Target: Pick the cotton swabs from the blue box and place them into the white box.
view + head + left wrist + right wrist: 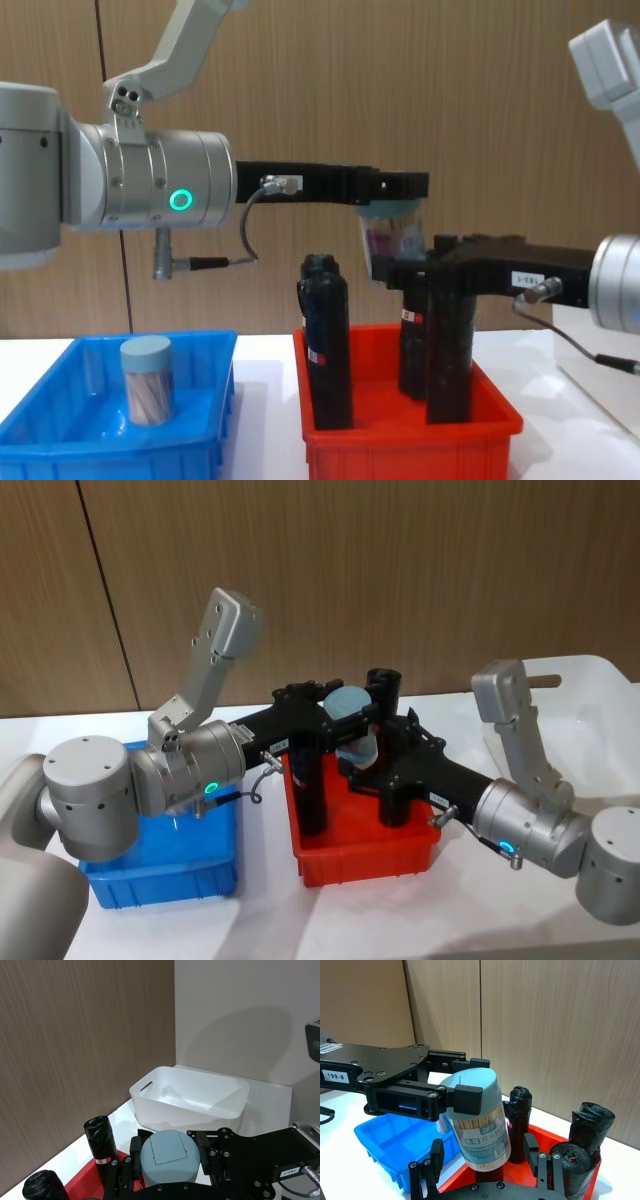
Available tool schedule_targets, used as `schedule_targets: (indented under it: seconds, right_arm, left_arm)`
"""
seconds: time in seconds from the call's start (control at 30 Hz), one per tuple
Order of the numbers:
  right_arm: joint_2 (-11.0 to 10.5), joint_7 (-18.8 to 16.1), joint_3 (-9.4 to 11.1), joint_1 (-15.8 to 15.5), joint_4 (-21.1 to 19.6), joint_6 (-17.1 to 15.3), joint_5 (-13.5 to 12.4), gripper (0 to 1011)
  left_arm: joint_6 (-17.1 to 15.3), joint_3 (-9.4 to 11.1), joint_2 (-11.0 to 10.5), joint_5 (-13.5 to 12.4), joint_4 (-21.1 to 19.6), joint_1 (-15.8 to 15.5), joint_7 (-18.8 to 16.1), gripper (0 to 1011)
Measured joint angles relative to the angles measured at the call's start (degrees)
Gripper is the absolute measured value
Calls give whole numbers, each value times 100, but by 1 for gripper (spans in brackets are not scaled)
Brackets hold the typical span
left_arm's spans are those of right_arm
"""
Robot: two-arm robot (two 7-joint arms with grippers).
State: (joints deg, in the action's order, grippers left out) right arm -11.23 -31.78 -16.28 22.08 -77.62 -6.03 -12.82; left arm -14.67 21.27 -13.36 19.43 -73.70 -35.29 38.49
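Note:
A cotton swabs jar (482, 1132) with a grey-blue lid (167, 1160) hangs in the air above the red bin. My left gripper (350, 712) is shut on it at the lid. My right gripper (487, 1160) is open, with one finger on each side of the jar's lower part and a gap on both sides. From the side, the jar (392, 238) sits between the two black grippers. A second cotton swabs jar (147, 382) stands upright in the blue box (60, 440) (160, 865), which is at the left under my left arm. The white box (590, 705) stands at the far right.
The red bin (370, 865) lies between the blue and white boxes and holds tall black cylinders (310, 790), which stand close under both grippers. A wooden wall runs behind the table. The white box (190, 1102) looks empty inside.

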Motion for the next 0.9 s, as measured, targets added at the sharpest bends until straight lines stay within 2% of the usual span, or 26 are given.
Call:
schedule_targets:
  seconds: [0.63,0.87,0.9]
  right_arm:
    - [141,-41,-81,285,477,131,56,1000]
    - [163,-46,-96,342,567,194,51,865]
    - [167,-47,-98,353,582,209,48,815]
  left_arm:
    - [0,0,0,0,0,0,0,669]
    - [0,0,0,0,0,0,0,669]
    - [0,0,0,0,0,0,0,669]
